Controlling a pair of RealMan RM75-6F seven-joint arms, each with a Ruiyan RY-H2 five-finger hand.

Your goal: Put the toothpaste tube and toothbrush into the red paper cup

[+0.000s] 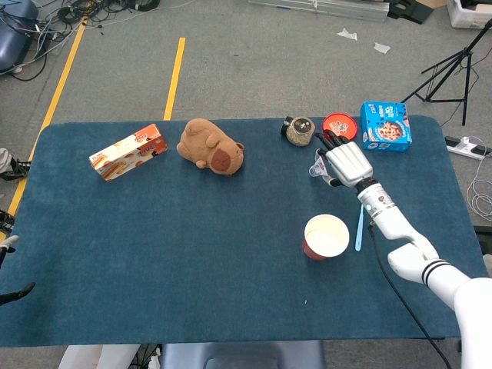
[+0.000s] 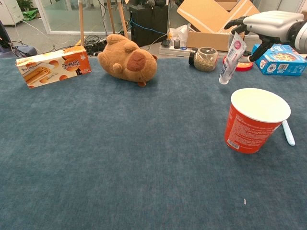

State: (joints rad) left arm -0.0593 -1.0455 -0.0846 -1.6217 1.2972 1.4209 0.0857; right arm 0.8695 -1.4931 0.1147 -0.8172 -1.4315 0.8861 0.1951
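Note:
My right hand (image 1: pixel 347 164) (image 2: pixel 266 25) is raised above the table's far right and holds the white toothpaste tube (image 2: pixel 230 58) (image 1: pixel 317 169), which hangs tilted, cap end down. The red paper cup (image 1: pixel 326 236) (image 2: pixel 254 120) stands upright and empty in front of the tube. A light blue toothbrush (image 1: pixel 358 225) (image 2: pixel 288 132) lies flat on the cloth just right of the cup. My left hand shows partly at the left edge of the head view.
A brown plush animal (image 1: pixel 211 145) and an orange snack box (image 1: pixel 127 152) lie at the back left. At the back right are a glass jar (image 1: pixel 300 130), a red lid (image 1: pixel 340 126) and a blue box (image 1: pixel 386 126). The table's blue cloth (image 1: pixel 192 254) has wide bare areas.

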